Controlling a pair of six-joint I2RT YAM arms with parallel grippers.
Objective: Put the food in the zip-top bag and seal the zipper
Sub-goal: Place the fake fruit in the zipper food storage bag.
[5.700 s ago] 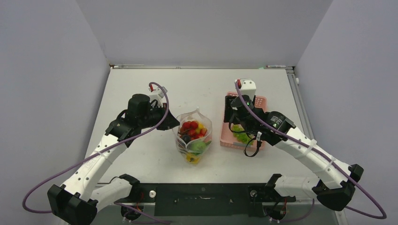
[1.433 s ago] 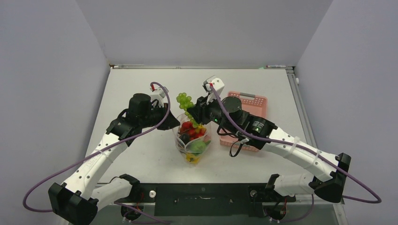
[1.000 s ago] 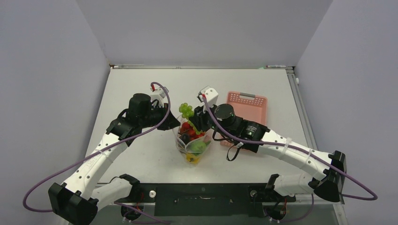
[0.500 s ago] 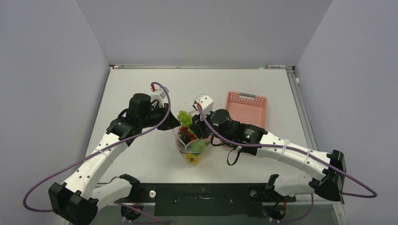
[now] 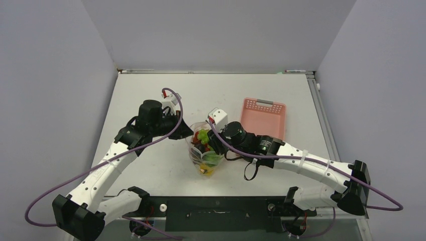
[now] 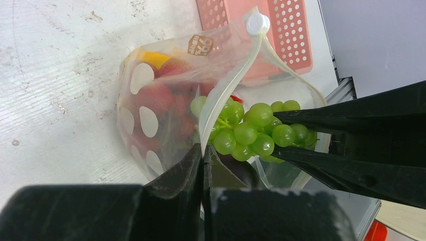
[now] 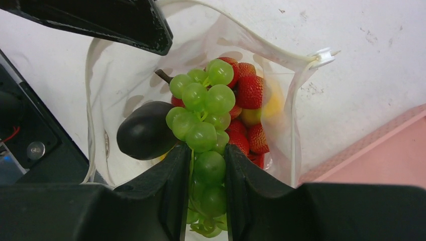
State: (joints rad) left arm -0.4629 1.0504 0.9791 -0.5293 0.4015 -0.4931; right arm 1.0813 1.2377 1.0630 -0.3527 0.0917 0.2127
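Note:
The zip-top bag [image 5: 205,159] stands open mid-table with food inside: red strawberries [image 7: 248,93], a dark eggplant [image 7: 145,135] and a yellow piece [image 7: 271,108]. My left gripper [image 5: 185,131] is shut on the bag's mouth edge, pinching the zipper [image 6: 226,95] strip and holding the mouth open. The white slider [image 6: 257,22] sits at the strip's far end. My right gripper [image 7: 207,150] is shut on the green grape cluster [image 7: 201,110], which hangs in the bag's mouth [image 5: 203,135] above the other food.
The pink basket [image 5: 263,118] lies to the right of the bag, behind my right arm, and looks bare inside. Grey walls enclose the table on three sides.
My right gripper has carried the grape cluster down, from above the bag's far rim into its mouth. The left gripper has held still on the bag's edge.

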